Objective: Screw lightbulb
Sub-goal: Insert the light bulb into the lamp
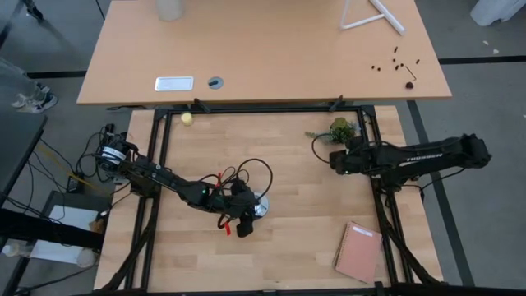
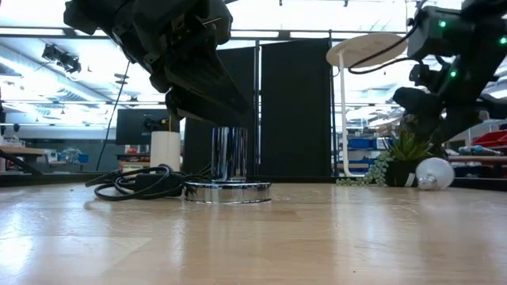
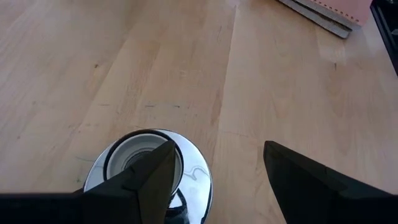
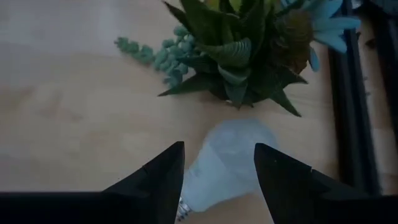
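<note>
The lightbulb (image 4: 227, 158), white and frosted, lies on its side on the table (image 1: 296, 247) beside a small plant (image 4: 249, 50), its screw base (image 4: 181, 210) toward the camera. In the low view the lightbulb (image 2: 434, 172) rests on the wood at the right. My right gripper (image 4: 219, 168) is open above it, one finger on either side. The round silver socket (image 3: 149, 165) stands upright on its disc (image 2: 228, 191) mid-table. My left gripper (image 3: 217, 168) is open at the socket, one finger over its cup. My left gripper has one finger (image 3: 146, 180) in front of the socket's rim (image 3: 124, 140), slanting down from the table's left. I cannot tell whether it touches the rim. The other finger stands off to the side over bare wood.
The socket's black cord (image 2: 139, 184) coils on the table's left side. A pink notebook (image 1: 358, 251) lies near the front right. Black frame rails (image 1: 374, 197) run along the table's edges. A small yellowish ball (image 1: 187, 118) sits at the far left.
</note>
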